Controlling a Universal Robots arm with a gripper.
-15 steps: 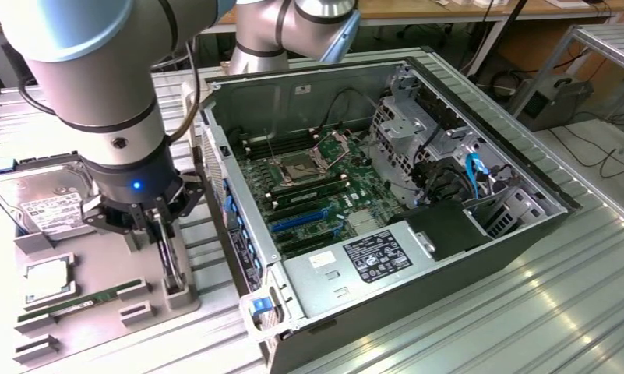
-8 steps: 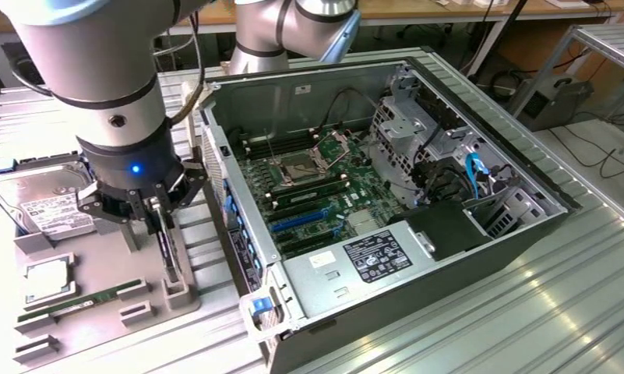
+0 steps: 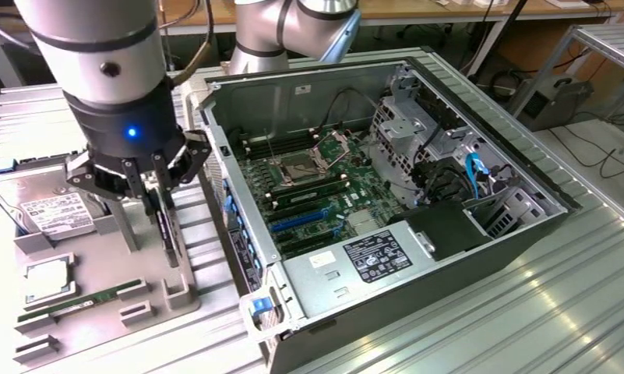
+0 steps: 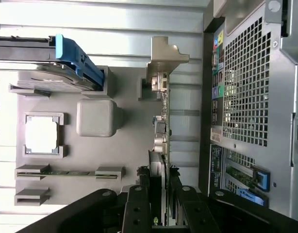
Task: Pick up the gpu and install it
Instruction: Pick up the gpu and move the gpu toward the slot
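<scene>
The gripper (image 3: 153, 195), fingers partly closed, pinches the gpu (image 3: 168, 230) by its upper edge. Beside the open computer case (image 3: 280, 101) lies a grey holder tray (image 3: 104, 280). The gpu stands upright at this tray, near the hard drive (image 3: 41, 206) and memory stick (image 3: 83, 302).

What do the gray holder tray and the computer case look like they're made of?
Holder tray: probably matte gray plastic, judging by its molded blocky posts and lack of shine. Computer case: sheet metal with a dull silver finish, shown by its folded edges and punched vent holes.
</scene>
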